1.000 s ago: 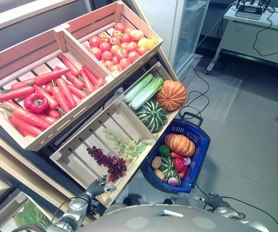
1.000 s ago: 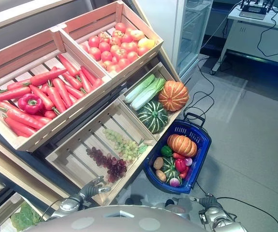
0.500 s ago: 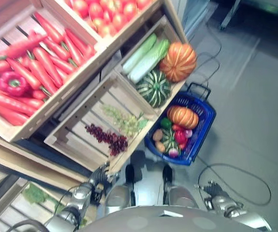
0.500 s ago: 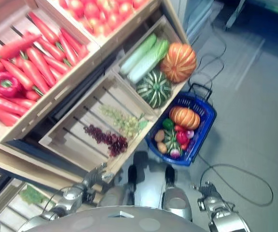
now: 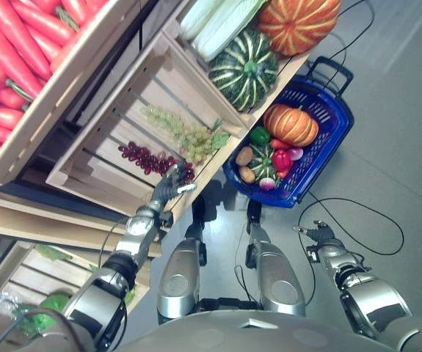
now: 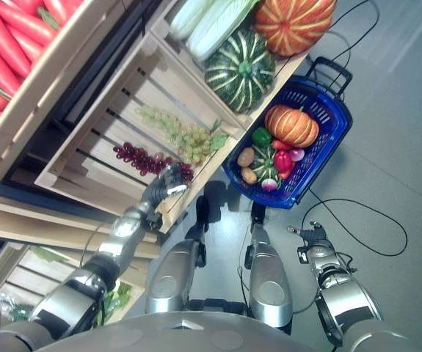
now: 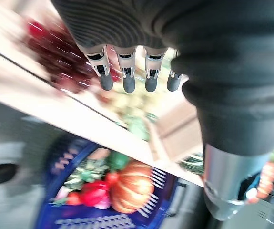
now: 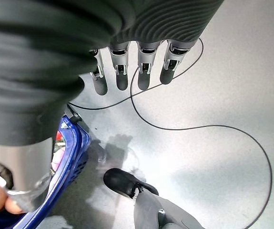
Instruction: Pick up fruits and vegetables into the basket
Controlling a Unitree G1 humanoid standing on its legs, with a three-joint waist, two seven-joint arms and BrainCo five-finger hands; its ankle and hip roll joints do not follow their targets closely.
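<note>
The blue basket (image 5: 329, 157) stands on the floor beside the shelves, holding an orange pumpkin (image 5: 291, 125), a small striped squash (image 5: 263, 158), peppers and potatoes. My left hand (image 5: 167, 186) is open at the front edge of the lower wooden crate (image 5: 100, 176), its fingertips (image 7: 126, 85) just short of the red grapes (image 5: 147, 157). Green grapes (image 5: 186, 133) lie further back in that crate. Low over the floor on the near side of the basket, my right hand (image 5: 316, 236) hangs open and holds nothing; its straight fingers (image 8: 122, 78) show in its wrist view.
The crate above holds a green striped pumpkin (image 5: 244, 69), a large orange pumpkin (image 5: 297, 22) and pale cabbages (image 5: 216, 17). Carrots (image 5: 5, 59) fill the upper left crate. Leafy greens (image 5: 36, 320) lie on the bottom shelf. Grey floor stretches to the right.
The camera has tilted down, so the whole picture has shifted. My left hand has come up closer to the red grapes at the crate's front edge. The right hand stays low.
</note>
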